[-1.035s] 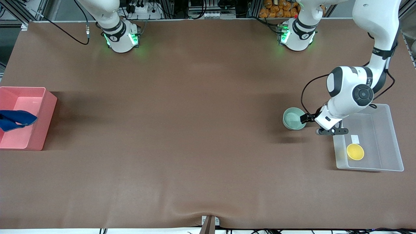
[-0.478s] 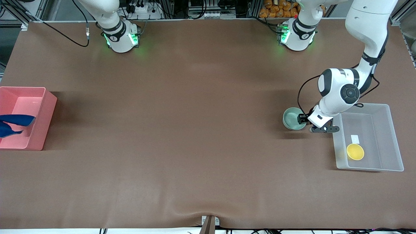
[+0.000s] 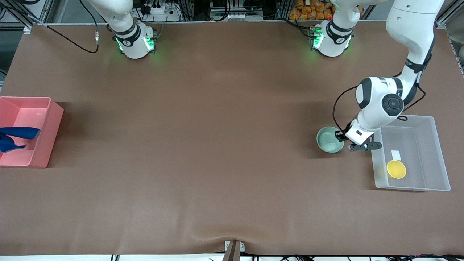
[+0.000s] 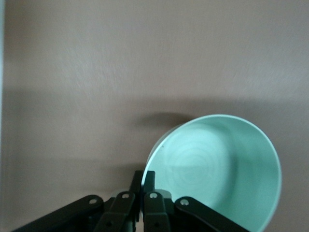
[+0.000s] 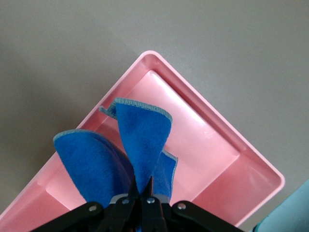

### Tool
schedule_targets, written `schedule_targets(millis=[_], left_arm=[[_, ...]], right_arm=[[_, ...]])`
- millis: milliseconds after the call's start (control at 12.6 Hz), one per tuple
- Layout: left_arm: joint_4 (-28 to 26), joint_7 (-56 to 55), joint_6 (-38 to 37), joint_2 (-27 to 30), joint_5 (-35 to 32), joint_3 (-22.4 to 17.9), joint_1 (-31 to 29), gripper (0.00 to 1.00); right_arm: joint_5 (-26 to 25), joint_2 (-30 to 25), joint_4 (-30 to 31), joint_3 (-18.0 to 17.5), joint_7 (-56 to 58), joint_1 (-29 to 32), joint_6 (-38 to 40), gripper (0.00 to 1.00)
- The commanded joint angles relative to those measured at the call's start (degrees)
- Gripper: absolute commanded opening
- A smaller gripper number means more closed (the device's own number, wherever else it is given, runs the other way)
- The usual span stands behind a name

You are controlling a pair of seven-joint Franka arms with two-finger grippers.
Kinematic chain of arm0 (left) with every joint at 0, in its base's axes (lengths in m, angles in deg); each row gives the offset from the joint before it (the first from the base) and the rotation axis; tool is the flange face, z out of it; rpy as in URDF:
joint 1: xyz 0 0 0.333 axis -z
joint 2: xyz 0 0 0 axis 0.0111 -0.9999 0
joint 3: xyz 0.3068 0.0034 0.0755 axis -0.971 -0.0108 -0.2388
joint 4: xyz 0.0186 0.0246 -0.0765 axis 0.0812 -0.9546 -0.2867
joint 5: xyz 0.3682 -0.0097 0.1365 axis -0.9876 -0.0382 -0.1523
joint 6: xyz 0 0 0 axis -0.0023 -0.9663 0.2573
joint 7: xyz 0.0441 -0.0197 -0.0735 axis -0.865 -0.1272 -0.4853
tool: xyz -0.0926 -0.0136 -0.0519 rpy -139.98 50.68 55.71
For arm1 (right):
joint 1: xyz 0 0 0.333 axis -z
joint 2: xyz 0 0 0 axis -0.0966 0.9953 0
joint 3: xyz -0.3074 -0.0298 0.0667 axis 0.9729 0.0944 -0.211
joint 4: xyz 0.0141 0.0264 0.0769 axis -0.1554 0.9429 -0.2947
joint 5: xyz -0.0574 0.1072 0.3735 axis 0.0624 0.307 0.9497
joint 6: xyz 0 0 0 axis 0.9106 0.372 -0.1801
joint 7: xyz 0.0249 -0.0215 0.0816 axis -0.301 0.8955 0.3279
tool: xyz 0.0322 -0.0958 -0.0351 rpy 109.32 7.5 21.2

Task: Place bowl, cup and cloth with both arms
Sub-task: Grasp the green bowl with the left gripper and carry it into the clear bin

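My left gripper is closing on the rim of the mint-green bowl as it stands on the table beside the clear bin. In the left wrist view the fingers pinch the tilted bowl's edge. The yellow cup stands in the clear bin. My right gripper is shut on the blue cloth, which hangs over the pink bin. In the front view only the cloth shows over the pink bin; the right gripper itself is out of that view.
The clear bin holds a small white label beside the cup. The pink bin stands at the right arm's end of the table, the clear bin at the left arm's end. Brown table cover lies between them.
The left gripper has come down and is closing on the bowl's rim. The cloth has shifted slightly toward the table's end over the pink bin.
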Motion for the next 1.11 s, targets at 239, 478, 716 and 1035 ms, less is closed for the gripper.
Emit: schedule_targets(millis=[239, 478, 716, 1035], left_arm=[[19.5, -1.1, -25.7, 1.3, -1.0, -0.7, -2.2, 0.00], [25.7, 6.2, -35.0, 2.1, -1.0, -4.6, -3.8, 0.00], [26.4, 19.2, -39.7, 3.8, -0.7, -12.9, -4.0, 0.00], [25.5, 27.8, -37.1, 2.1, -0.2, -15.2, -8.1, 0.00]], right_arm=[[4.7, 4.8, -1.8, -1.3, 4.2, 2.9, -0.6, 0.00], [5.8, 5.7, -1.8, -1.3, 4.3, 3.8, -0.6, 0.00], [6.0, 6.6, -1.8, -1.3, 4.3, 4.3, -0.6, 0.05], [6.7, 6.8, -1.7, -1.3, 4.3, 4.6, -0.6, 0.37]])
